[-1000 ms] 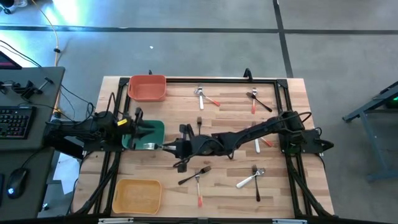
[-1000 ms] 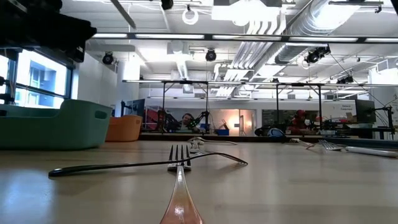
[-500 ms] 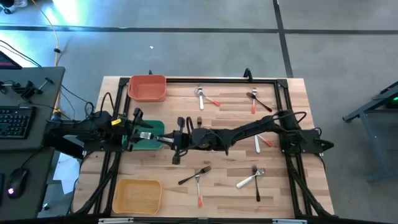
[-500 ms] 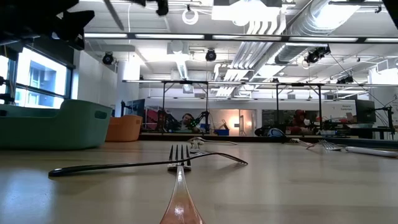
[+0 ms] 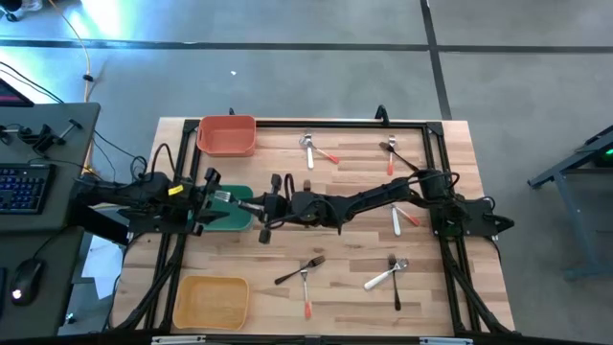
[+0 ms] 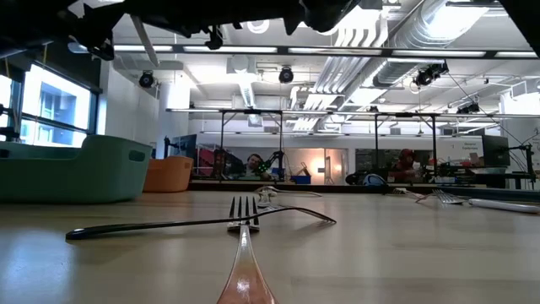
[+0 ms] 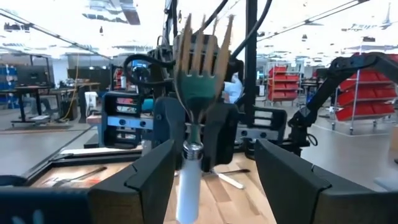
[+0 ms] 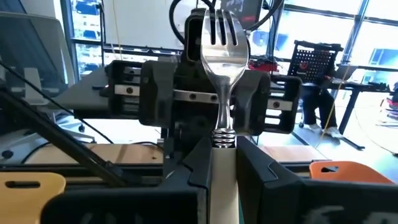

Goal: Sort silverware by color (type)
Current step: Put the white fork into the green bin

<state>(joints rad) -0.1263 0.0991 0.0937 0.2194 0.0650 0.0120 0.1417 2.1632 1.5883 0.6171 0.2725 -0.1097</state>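
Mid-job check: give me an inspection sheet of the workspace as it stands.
Surface: wooden table, nothing spilled.
Job's things: white-handled fork held over the green bin; loose silverware scattered across the table's middle and right.
Clutter: orange bin and yellow bin, contents unclear.
Grippers: right gripper shut on the fork's handle; left gripper open, fingers either side of the fork.
Cables: cables beside the left arm's base.
Surroundings: keyboard on a side desk.
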